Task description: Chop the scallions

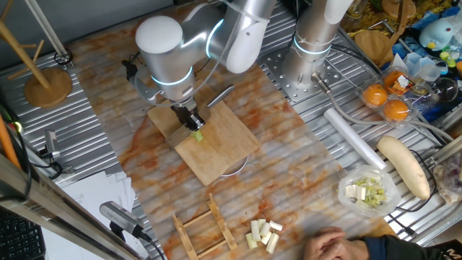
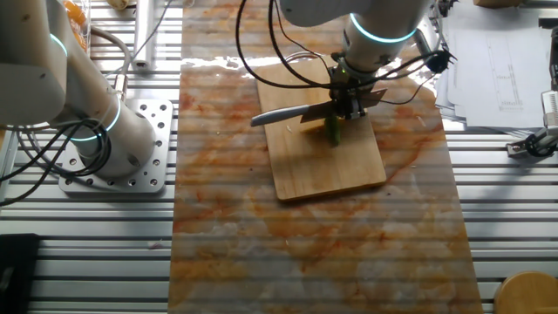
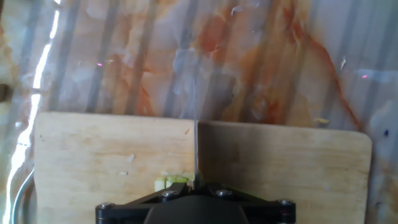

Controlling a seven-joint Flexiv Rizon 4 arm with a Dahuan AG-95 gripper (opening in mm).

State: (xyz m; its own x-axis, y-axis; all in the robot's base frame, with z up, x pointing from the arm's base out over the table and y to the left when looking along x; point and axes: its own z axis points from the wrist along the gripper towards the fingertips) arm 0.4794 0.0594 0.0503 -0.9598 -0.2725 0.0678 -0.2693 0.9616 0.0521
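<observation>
A short green scallion piece [image 1: 197, 134] [image 2: 333, 131] lies near the middle of the wooden cutting board [image 1: 220, 148] [image 2: 327, 170]. My gripper [image 1: 189, 119] [image 2: 347, 103] hovers right over it, shut on a knife [image 1: 221, 94] [image 2: 288, 113] whose blade points out sideways. In the hand view the blade [image 3: 196, 143] shows edge-on as a thin line running away over the board [image 3: 93, 149]. Pale green scallion bits [image 3: 171, 182] sit just left of the blade, at the gripper [image 3: 196, 186] housing. The fingertips themselves are hidden.
Near the front edge stand a wooden rack [image 1: 206, 231], cream cylindrical chunks [image 1: 262, 235] and a person's hand [image 1: 332, 245]. A bowl of chopped bits [image 1: 368, 191], a white radish [image 1: 404, 166] and oranges [image 1: 386, 101] are at right. My arm's base [image 2: 113, 139] stands beside the mat.
</observation>
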